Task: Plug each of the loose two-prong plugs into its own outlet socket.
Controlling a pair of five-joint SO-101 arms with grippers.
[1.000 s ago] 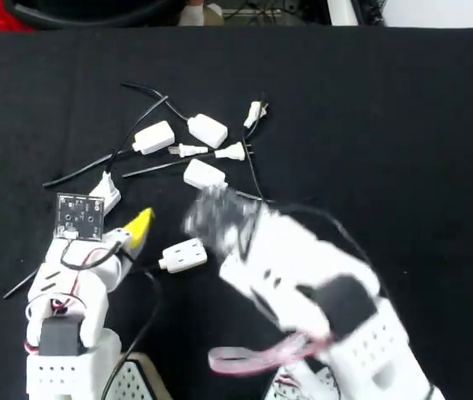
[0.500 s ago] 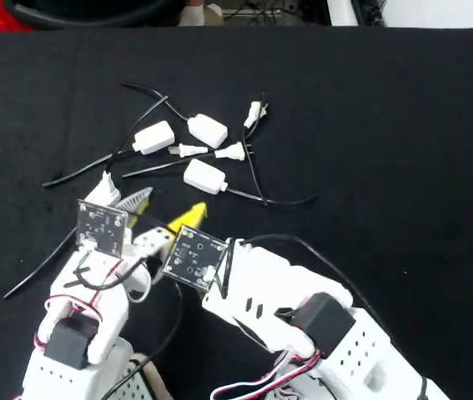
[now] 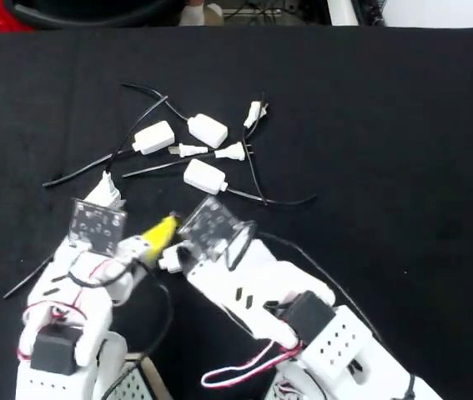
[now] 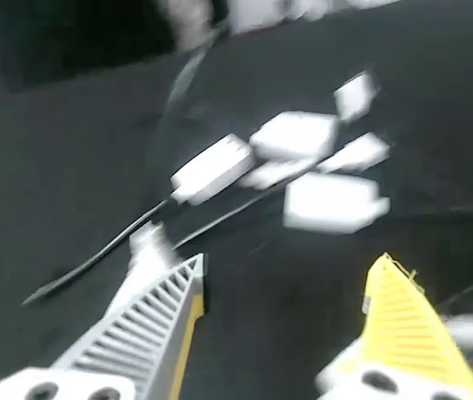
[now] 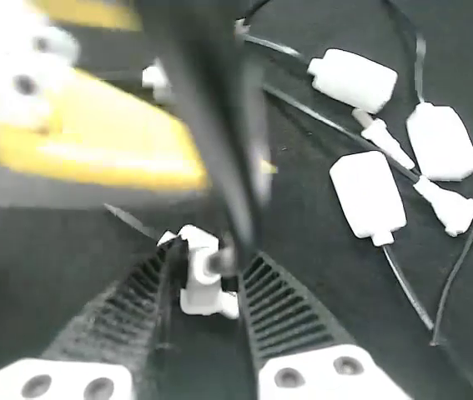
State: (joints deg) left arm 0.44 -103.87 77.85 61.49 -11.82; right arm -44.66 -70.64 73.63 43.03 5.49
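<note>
Right wrist view has the right gripper (image 5: 211,254) shut above the white socket (image 5: 201,292) on the table (image 3: 403,125), just beside the left gripper (image 4: 290,267) gaping wide and empty, so I'd grip the socket and hold it level and steady while a plug (image 3: 188,150) is fetched.

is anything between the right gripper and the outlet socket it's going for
Nothing visible stands between them: in the right wrist view the outlet socket lies on the table beyond the right gripper's fingers. The yellow finger of the left gripper sits close beside it, and a dark blurred strip crosses above the socket; I cannot tell what it is.
</note>
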